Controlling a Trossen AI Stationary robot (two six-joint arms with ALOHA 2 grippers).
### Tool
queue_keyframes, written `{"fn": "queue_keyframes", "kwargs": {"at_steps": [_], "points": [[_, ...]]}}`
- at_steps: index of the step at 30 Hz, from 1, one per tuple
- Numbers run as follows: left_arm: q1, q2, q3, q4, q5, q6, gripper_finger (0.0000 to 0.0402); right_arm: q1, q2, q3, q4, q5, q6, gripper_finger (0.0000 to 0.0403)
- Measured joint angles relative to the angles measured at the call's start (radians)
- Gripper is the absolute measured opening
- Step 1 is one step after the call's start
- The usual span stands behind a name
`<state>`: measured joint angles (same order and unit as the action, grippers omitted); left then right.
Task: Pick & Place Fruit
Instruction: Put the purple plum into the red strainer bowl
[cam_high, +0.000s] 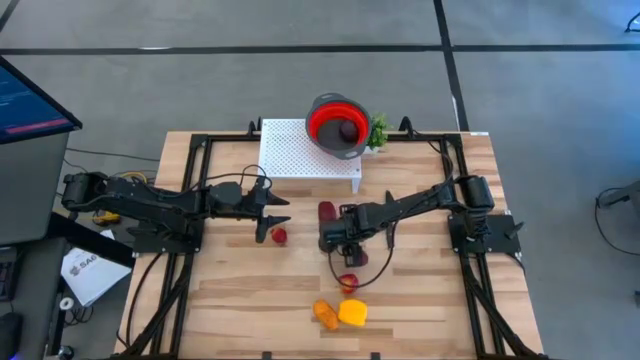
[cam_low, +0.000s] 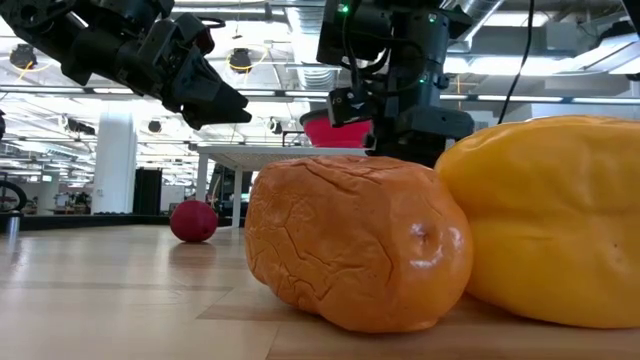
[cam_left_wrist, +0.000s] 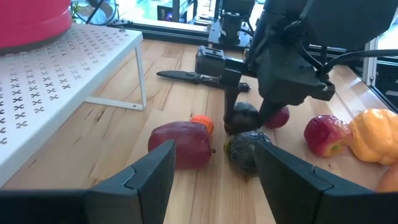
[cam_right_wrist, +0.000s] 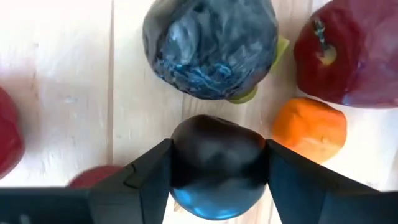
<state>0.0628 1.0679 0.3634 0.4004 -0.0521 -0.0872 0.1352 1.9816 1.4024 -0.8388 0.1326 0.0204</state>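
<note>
My right gripper points down at the middle of the table, part open around a round dark purple fruit. Around it lie a wrinkled dark fruit, a maroon fruit, a small orange piece and a red one. My left gripper hovers open left of them, above a red fruit. A red apple, an orange fruit and a yellow fruit lie nearer the front edge. My right gripper straddles the dark purple fruit, one finger at each flank. The fingers come from above, pointing almost straight down. In the left wrist view the fruit sits low, at the table top.
A red bowl with a grey rim stands on a white perforated shelf at the far edge. A black knife lies on the table beyond the fruit. Black frame rails run along both sides.
</note>
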Motion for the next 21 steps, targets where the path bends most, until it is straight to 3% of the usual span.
{"fn": "queue_keyframes", "kwargs": {"at_steps": [4, 14, 18, 21], "points": [[0.0, 0.0, 0.0, -0.001, 0.0, 0.0, 0.0213, 0.012, -0.035, -0.053, 0.078, 0.0, 0.065, 0.0213], [0.0, 0.0, -0.001, -0.001, 0.002, 0.002, 0.0213, 0.056, -0.279, -0.384, 0.682, 0.069, 0.318, 0.0216], [0.0, 0.0, -0.001, 0.0, 0.002, 0.003, 0.0213, 0.071, -0.351, -0.42, 0.834, 0.15, 0.314, 0.0223], [0.0, 0.0, -0.001, 0.001, 0.002, 0.003, 0.0213, 0.076, -0.387, -0.42, 0.976, 0.186, 0.223, 0.0224]]}}
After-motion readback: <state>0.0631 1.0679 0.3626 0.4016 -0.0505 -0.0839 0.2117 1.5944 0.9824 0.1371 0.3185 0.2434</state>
